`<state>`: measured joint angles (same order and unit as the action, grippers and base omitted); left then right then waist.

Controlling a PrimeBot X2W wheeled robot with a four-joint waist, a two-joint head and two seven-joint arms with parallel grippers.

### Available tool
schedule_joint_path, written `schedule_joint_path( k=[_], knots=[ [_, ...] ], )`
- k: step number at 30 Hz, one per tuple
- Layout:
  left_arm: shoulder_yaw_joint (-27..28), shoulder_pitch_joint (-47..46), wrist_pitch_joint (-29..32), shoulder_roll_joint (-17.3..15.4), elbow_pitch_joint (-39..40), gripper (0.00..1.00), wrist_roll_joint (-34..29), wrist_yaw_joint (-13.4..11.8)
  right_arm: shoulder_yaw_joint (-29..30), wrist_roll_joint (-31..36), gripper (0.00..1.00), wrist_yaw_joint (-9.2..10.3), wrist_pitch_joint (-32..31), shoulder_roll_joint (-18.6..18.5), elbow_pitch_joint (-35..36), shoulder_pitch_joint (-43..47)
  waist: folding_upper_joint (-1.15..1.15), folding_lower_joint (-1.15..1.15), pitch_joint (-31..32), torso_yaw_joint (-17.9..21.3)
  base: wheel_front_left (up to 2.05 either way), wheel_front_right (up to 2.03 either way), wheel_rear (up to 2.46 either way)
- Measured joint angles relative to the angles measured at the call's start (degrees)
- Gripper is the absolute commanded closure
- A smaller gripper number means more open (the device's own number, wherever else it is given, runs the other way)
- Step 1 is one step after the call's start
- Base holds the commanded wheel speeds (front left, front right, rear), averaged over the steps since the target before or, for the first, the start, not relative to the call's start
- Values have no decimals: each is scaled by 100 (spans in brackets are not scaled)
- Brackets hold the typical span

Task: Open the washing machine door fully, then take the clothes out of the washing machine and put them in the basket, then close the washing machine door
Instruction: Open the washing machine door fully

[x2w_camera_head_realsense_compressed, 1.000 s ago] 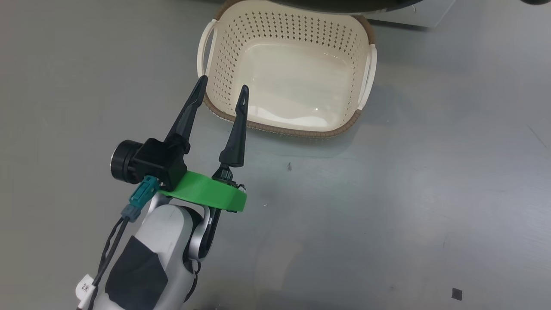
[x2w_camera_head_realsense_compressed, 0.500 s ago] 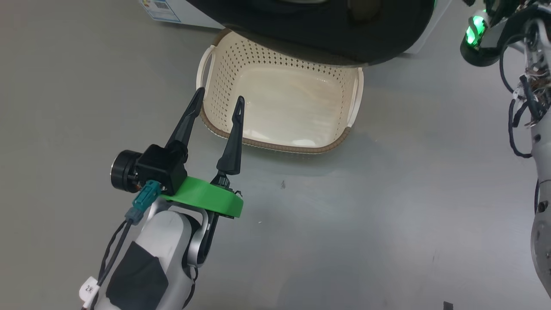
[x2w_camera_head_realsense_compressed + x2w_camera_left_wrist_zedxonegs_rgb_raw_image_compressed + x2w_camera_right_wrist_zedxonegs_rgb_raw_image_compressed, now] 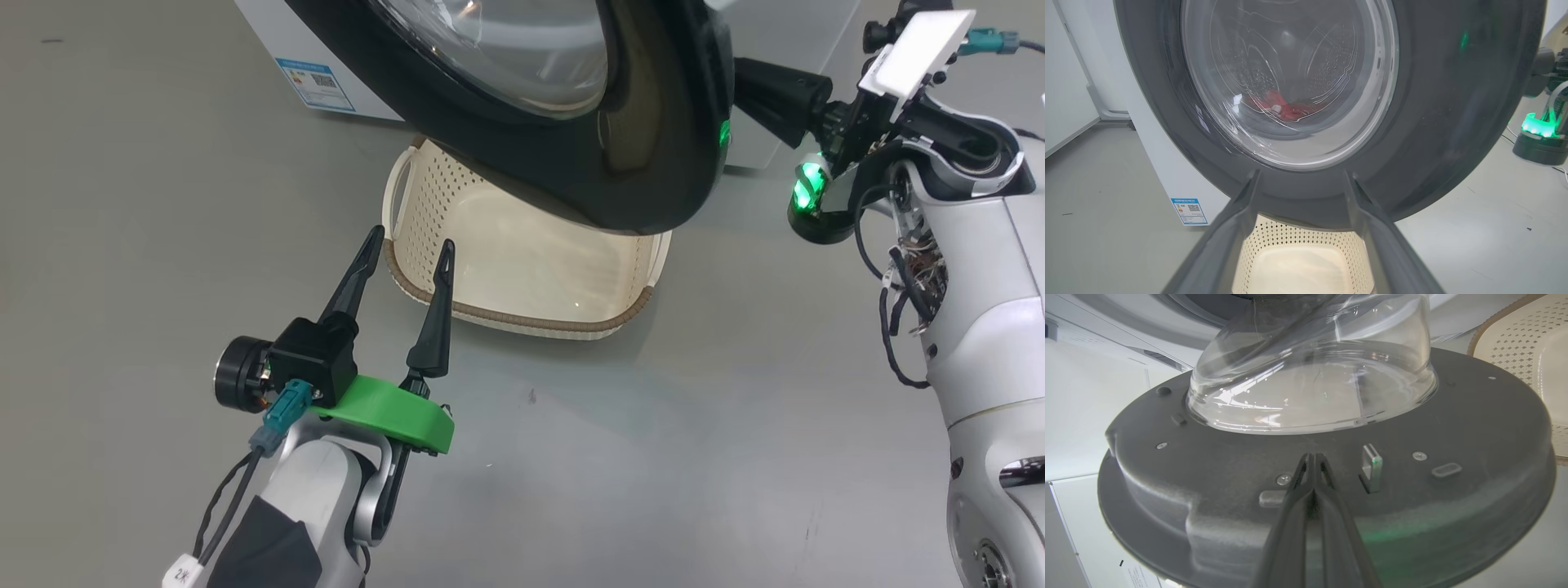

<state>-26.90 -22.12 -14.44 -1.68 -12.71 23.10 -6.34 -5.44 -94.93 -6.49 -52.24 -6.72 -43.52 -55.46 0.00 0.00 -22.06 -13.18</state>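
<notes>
Far to the left stood the white washing machine (image 3: 286, 41), a small blue label (image 3: 315, 83) low on its front. Nearer, the left tool (image 3: 411, 238) hung over the grey floor (image 3: 653, 425) with its two dark fingers spread apart, holding nothing. Its tips were just beside the near left corner of the basket (image 3: 522, 314). The basket sat on the floor in front of the washing machine, cream with a brown rim. Above its far half the door (image 3: 645, 163) stood swung out from the machine, its glossy black ring and glass bowl hiding the basket's far rim from the head camera. Through that glass, in the left wrist view, the red clothes (image 3: 1282, 108) lay low in the steel drum. To the right, the right tool (image 3: 1311, 457) was closed, fingers pressed together on nothing. Its tips were at the grey inner face of the door, just left of the metal latch (image 3: 1372, 469); whether they touched it could not be told. A green light (image 3: 808, 184) glowed at that wrist.
</notes>
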Motion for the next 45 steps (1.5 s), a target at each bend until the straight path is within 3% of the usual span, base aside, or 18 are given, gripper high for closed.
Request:
schedule_joint_path(
  k=[23, 45],
  knots=[
    [123, 600, 0, -7, -260, 0, -5, 3, -402, -32, 100, -47, -43, 240, 82, 1127, 0, 0, 980, -263, 0, 0, 0],
    [300, 854, 0, -21, -319, 0, -8, 18, -1203, -310, 100, -48, 171, 283, 725, 1775, 0, 0, 1303, -812, 0, 0, 0]
  ],
)
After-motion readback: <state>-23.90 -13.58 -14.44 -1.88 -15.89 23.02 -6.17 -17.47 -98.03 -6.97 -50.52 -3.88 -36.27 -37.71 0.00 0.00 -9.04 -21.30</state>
